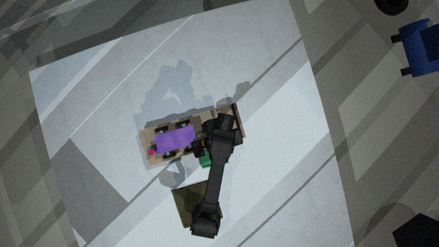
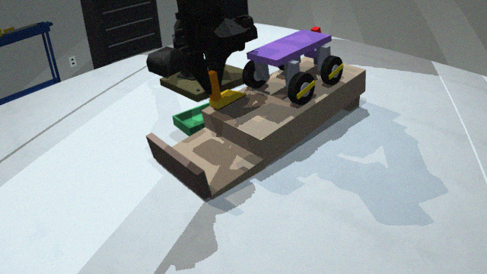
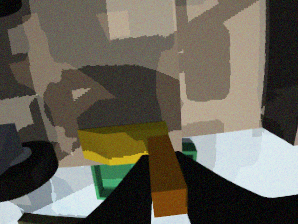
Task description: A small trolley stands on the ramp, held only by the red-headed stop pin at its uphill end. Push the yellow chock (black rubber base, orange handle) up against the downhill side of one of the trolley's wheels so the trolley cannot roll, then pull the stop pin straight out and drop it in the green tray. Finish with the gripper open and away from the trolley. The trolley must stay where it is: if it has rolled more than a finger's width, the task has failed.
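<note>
The yellow chock (image 2: 227, 100) (image 3: 112, 145) is at the tray-side edge of the ramp's raised deck (image 2: 262, 127) (image 3: 145, 50), its thin end towards the trolley. My gripper (image 2: 214, 88) (image 3: 161, 159) is shut on its orange handle. A gap shows between the chock and the nearest downhill wheel (image 2: 254, 74) (image 3: 42, 172); whether the chock touches the deck is unclear. The purple trolley (image 1: 175, 138) (image 2: 289, 47) stands on the ramp. The red-headed stop pin (image 1: 151, 151) (image 2: 316, 29) stands at its uphill end. The green tray (image 1: 206, 167) (image 2: 182, 125) (image 3: 97, 180) is beside the ramp, partly hidden.
A dark end board (image 1: 239, 120) (image 2: 176, 165) stands across the ramp's low end, below a step in the deck. The arm's base plate (image 1: 183, 209) (image 2: 171, 86) is beyond the tray. The arm passes over the tray and hides the chock in the overhead view.
</note>
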Controlling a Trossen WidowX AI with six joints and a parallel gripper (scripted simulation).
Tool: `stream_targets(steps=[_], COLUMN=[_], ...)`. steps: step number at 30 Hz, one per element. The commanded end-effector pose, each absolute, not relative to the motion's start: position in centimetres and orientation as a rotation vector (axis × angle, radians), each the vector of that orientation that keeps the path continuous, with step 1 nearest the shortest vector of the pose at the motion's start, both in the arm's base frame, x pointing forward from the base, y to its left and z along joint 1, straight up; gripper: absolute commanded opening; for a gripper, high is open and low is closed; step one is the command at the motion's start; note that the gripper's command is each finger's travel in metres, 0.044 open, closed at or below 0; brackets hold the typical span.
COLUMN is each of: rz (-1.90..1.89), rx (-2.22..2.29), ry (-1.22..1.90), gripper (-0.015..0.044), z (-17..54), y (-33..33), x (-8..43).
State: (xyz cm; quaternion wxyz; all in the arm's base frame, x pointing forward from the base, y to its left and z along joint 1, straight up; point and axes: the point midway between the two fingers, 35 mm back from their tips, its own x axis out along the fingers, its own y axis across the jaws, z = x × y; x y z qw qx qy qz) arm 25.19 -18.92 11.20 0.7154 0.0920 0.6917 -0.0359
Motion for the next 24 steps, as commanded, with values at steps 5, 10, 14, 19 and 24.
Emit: stream_targets(steps=[5,10,14,19,24], rz=[-0.078,-0.078,-0.078,-0.077,-0.077], rx=[0.214,0.215,0.215,0.215,0.216], ry=[1.535,1.535,1.535,1.535,1.535], gripper=[0.0000,0.0000,0.0000,0.0000,0.0000], z=[11.3,11.4,11.5,11.7,11.8], y=[-18.1,-17.7,-17.4,-17.0,-16.6], x=[25.4,25.6,25.7,25.9,26.0])
